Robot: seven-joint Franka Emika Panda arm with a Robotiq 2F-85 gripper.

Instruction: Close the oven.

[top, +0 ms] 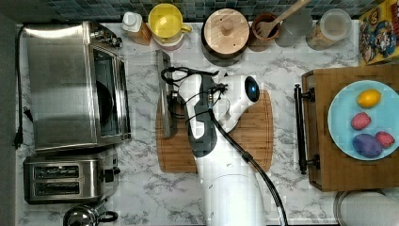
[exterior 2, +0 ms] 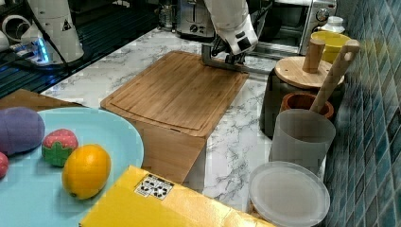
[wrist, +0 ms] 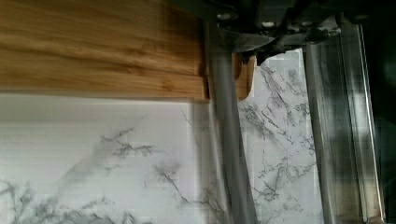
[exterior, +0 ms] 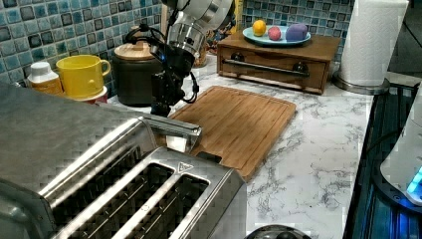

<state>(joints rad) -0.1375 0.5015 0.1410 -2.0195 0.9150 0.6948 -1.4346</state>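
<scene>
Marble tabletop (wrist: 93, 163) and the steel bar handle (wrist: 229, 140) of the oven door run close under my wrist camera, with the edge of the wooden cutting board (wrist: 93, 46) beside them; whether my gripper (exterior: 160, 105) is open or closed on that handle I cannot tell, since the arm covers it from above and the fingers are not distinct in the side views.

Going from big to small: the oven (top: 70, 87) sits at the top view's left, against the tiled wall end of the tabletop, its cavity exposed; its glass door (top: 141, 94) hangs folded down flat toward the cutting board (top: 244, 136), the handle (top: 164, 94) lying at the board's near edge; my gripper hovers right at that handle, above the door's outer lip; a two-slot toaster (top: 70, 179) stands just beside the oven.

I judge the task barely begun: the door is fully open, nothing has swung up; what is left is the whole lift, pushing the handle up and back until the door meets the oven's front.
</scene>
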